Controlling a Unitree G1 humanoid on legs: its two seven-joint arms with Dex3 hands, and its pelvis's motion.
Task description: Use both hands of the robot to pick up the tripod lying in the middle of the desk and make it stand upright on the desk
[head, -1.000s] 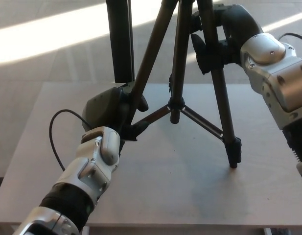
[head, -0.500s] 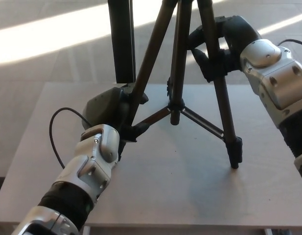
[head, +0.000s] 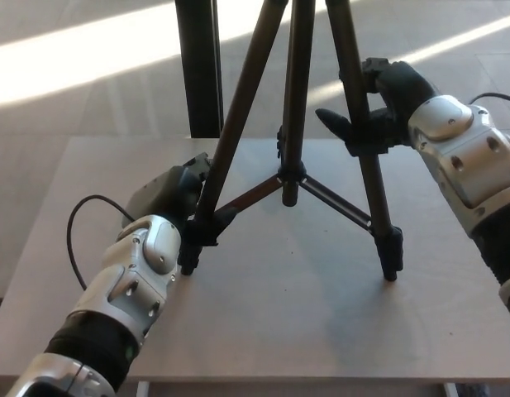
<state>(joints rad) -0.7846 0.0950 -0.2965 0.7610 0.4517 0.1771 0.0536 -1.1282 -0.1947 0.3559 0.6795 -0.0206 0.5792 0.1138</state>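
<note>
The black tripod (head: 289, 165) stands upright on the grey desk (head: 304, 306) with its three legs spread. Its left foot (head: 187, 265) and right foot (head: 390, 263) rest on the desk top. My left hand (head: 168, 197) is low on the left leg (head: 226, 141), fingers uncurled on the leg's left side. My right hand (head: 378, 103) is at the right leg (head: 372, 182) higher up, with the thumb sticking out on the leg's left and the fingers uncurled on its right. The tripod's head is cut off by the top of the picture.
A dark upright post (head: 198, 66) stands behind the desk's far edge, close to the left leg. A black cable (head: 73, 231) loops from my left wrist over the desk. Beyond the desk lies sunlit floor (head: 73, 66).
The left leg and my left hand have swung outward to the left and lower, and the left foot now shows on the desk. My right hand has slid slightly down and right along its leg.
</note>
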